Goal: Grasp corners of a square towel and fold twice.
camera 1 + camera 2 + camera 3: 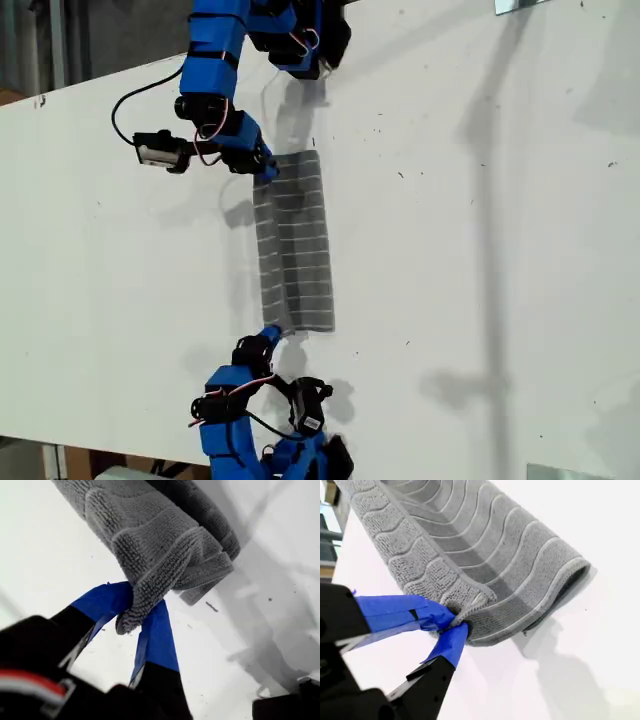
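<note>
From the exterior view the towel (294,245) just looks like a long narrow grey strip on the white table (480,250), stretched between two blue arms, one at the top of that view and one at the bottom. You can't really see any layers from there. The wrist views fill that in: the cloth is doubled over, with a rounded fold and a second layer underneath, and the end at each gripper is lifted off the table.

My first gripper (136,614) has a bunched corner (131,615) of the towel pinched between its blue-taped jaws, closed tight on the fabric, the rest of the cloth reaching away from it.

My second gripper (454,622) is clamped down on a corner (470,607) too, jaws nipping the hemmed edge, with the striped cloth curling over beyond it.

Which arm is which in the exterior view, I can't tell.
</note>
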You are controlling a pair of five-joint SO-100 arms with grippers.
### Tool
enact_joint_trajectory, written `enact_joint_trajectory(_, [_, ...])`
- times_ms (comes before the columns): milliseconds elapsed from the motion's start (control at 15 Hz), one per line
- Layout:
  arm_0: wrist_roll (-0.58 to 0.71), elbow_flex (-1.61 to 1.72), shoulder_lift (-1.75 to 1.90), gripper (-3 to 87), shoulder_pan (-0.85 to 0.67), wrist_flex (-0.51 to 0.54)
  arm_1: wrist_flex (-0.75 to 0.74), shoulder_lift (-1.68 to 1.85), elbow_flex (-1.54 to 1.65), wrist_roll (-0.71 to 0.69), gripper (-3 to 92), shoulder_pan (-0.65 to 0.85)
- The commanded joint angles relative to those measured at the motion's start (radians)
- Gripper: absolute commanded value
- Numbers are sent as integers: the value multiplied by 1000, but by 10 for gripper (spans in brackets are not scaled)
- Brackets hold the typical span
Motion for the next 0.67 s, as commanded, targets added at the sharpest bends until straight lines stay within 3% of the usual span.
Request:
enact_joint_trajectory(0, [20,98,35,-1,-95,-75,-91,44,126,-14,-1,54])
enact_joint_trajectory(133, [34,112,17,-1,-120,-89,-94,51,152,-26,-1,71])
enact_joint_trajectory(400, [-37,40,66,-1,28,-8,-9,207,187,35,-1,-32])
enact_joint_trajectory(600, [-109,28,38,-1,161,-40,-94,249,319,158,-1,-179])
